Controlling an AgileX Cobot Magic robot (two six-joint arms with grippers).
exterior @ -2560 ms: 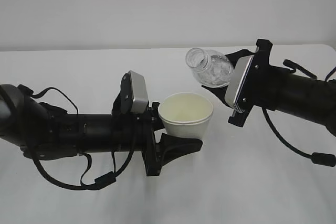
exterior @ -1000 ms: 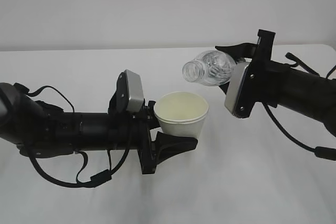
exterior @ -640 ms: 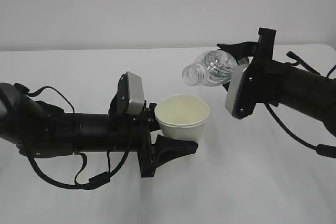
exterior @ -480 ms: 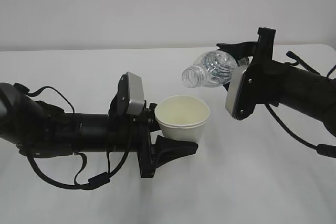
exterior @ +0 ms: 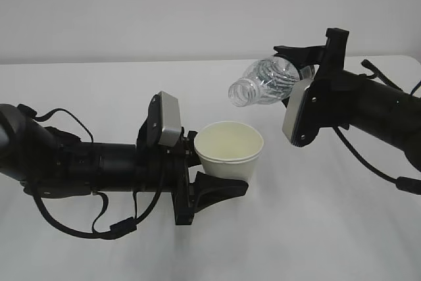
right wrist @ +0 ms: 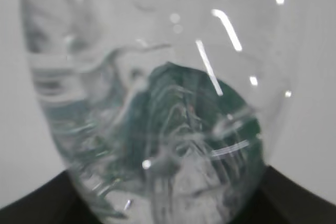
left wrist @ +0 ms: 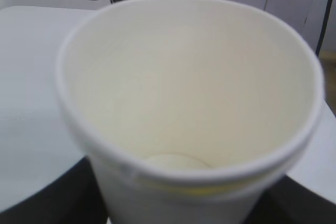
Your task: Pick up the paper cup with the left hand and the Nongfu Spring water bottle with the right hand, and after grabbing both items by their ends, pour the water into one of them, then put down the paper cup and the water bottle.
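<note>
There are two arms, one cup and one bottle. The left hand (exterior: 214, 179), black and hard, sits nearest and holds the cup (exterior: 229, 152) by its bottom, jaws closed around it. The cup is smooth off-white paper, round, wider at the top, mouth up. Inside it looks pale and maybe empty. At about one o'clock from the cup, higher and farther back, the right hand (exterior: 304, 74) grips the bottle (exterior: 262, 82). The bottle is clear bumpy plastic, lying sideways, open mouth at nine o'clock.
</note>
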